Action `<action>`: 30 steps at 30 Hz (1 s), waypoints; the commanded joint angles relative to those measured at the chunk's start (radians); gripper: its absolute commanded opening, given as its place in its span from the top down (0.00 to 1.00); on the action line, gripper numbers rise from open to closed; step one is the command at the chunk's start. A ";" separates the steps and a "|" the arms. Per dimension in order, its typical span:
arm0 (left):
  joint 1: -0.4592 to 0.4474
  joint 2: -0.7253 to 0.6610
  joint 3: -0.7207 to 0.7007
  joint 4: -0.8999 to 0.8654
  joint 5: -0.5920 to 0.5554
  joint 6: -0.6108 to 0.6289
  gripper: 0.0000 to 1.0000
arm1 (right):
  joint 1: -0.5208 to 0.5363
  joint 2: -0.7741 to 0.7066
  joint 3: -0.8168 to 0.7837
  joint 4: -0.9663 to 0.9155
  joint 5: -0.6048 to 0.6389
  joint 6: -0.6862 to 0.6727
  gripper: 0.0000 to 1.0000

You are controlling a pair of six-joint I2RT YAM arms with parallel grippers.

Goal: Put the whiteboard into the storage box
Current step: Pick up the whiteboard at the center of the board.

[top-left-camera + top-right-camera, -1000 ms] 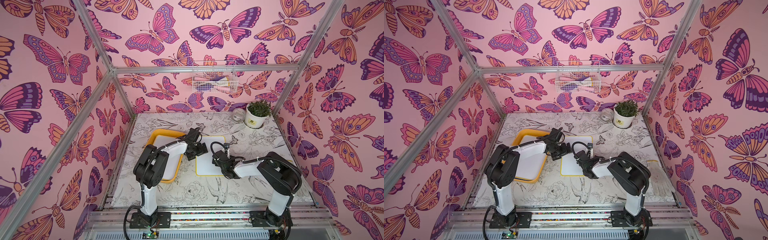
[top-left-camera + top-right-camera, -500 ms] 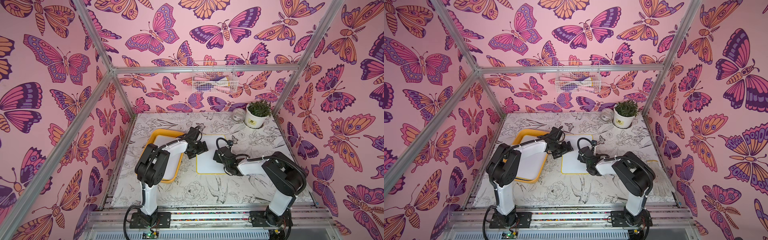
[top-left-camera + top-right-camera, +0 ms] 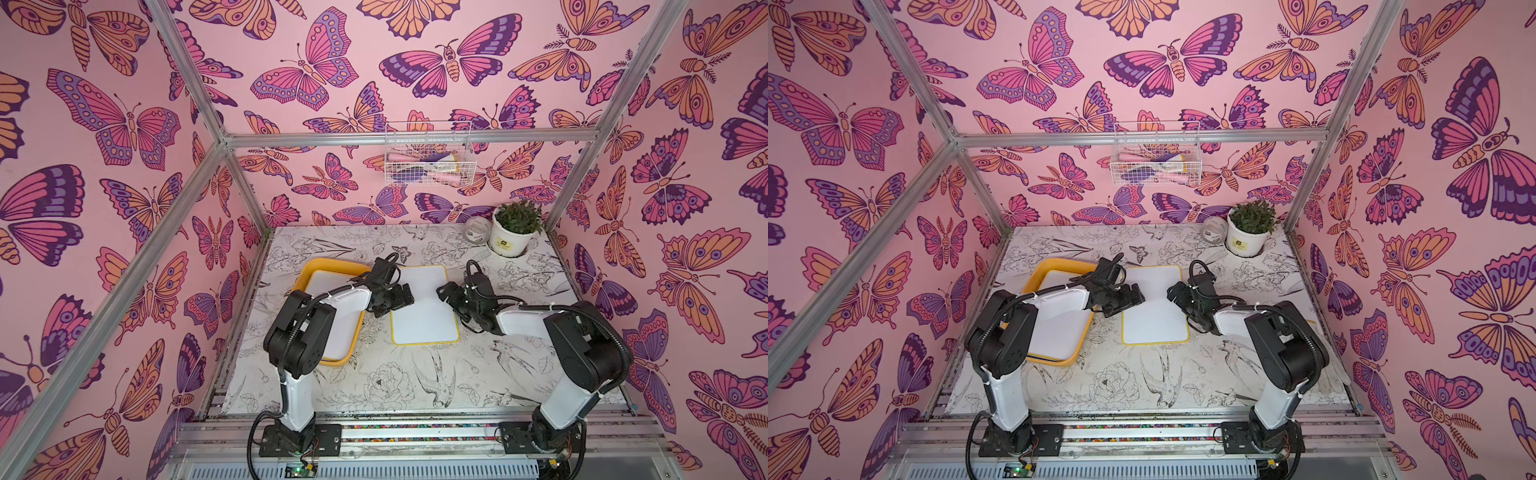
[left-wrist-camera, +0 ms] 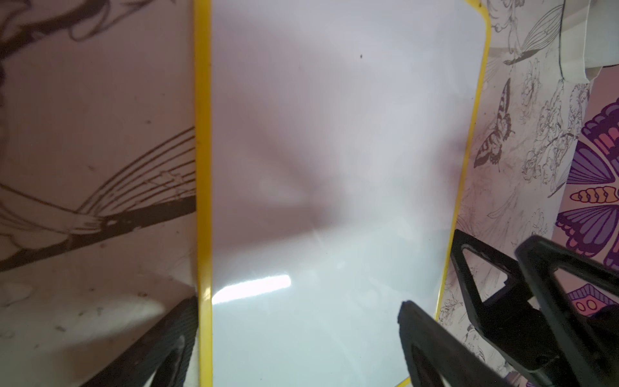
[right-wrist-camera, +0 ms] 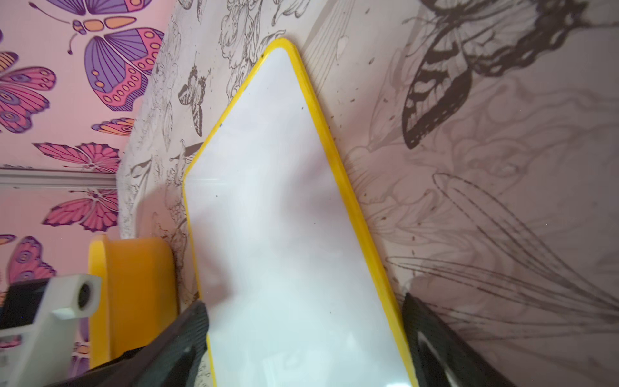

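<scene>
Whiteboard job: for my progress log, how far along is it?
Done: a white board seems to lie in the yellow tray already. In hand: left fingers and right fingers, open, flank the whiteboard, flat on the table. Left: gripping it, lifting it, setting it in the tray.

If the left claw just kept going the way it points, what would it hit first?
Probably the whiteboard, its yellow edge right at the left gripper, jaws open; the right gripper sits beyond.

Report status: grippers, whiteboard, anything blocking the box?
Both open: left gripper, right gripper, flanking the whiteboard, nothing gripped. Board flat on table beside storage box, not in. Over the box: left arm.
</scene>
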 commanded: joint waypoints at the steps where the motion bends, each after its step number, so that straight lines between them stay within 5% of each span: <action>1: -0.033 0.114 -0.085 -0.043 0.117 -0.005 0.05 | 0.037 0.043 -0.045 0.006 -0.389 0.206 0.08; 15: -0.029 0.094 -0.109 -0.035 0.114 -0.008 0.05 | -0.049 0.125 -0.153 0.212 -0.446 0.424 0.08; 30: -0.023 0.084 -0.120 -0.032 0.115 -0.020 0.06 | -0.073 0.129 -0.181 0.256 -0.442 0.459 0.08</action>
